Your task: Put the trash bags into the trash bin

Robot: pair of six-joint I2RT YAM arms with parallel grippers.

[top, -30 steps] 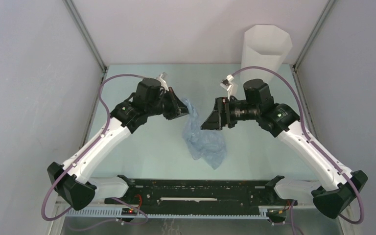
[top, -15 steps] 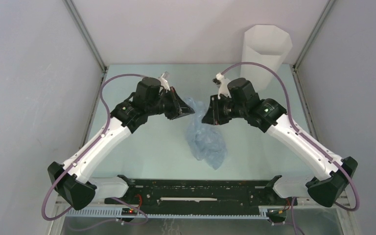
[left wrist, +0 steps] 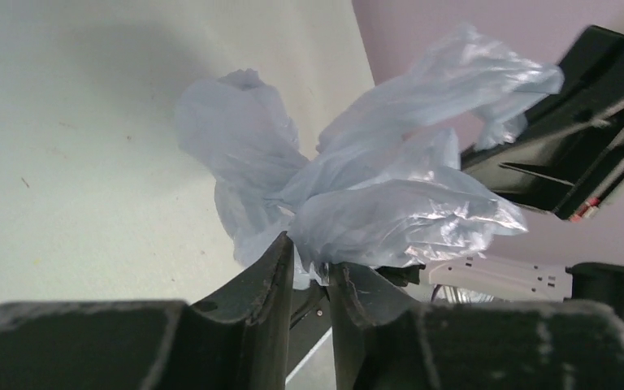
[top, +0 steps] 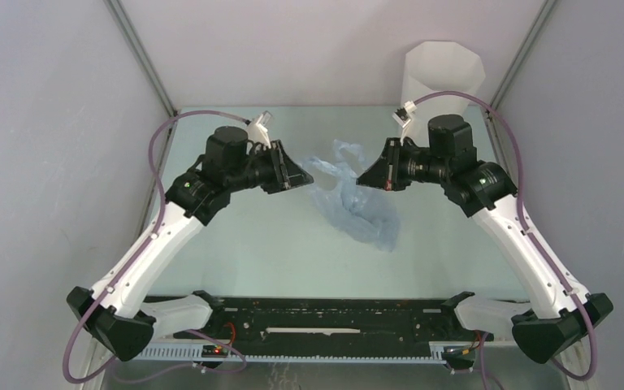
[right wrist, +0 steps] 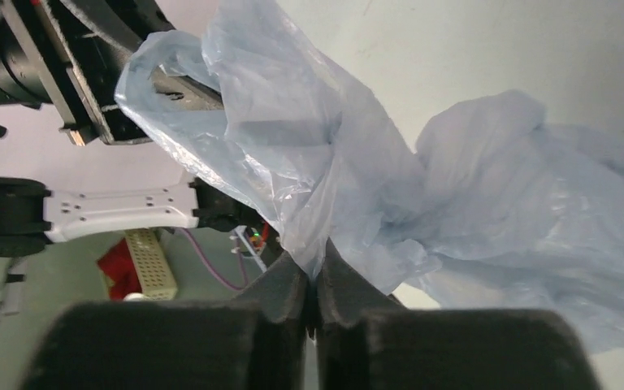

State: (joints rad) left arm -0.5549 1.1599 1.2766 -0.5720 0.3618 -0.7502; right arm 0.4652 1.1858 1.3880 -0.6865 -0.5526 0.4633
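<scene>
The trash bag (top: pixel 357 207), a crumpled pale-blue film, hangs between the two arms over the middle of the table, its lower part hanging clear of the surface. My right gripper (top: pixel 363 177) is shut on the bag's upper right fold; in the right wrist view the film (right wrist: pixel 471 187) is pinched between the closed tips (right wrist: pixel 317 260). My left gripper (top: pixel 307 173) is at the bag's left edge, jaws slightly apart, with film (left wrist: pixel 374 187) bunched at the tips (left wrist: pixel 310 252). The white faceted trash bin (top: pixel 443 77) stands upright at the back right, behind the right arm.
A black rail (top: pixel 325 313) runs along the near edge between the arm bases. Grey walls with metal corner posts (top: pixel 142 57) close in the table on left, back and right. The right arm's purple cable (top: pixel 487 122) arcs in front of the bin.
The right gripper closed on the bag and drew it right and back, toward the bin. The left gripper's jaws parted a little, and the left arm pulled back to the left.
</scene>
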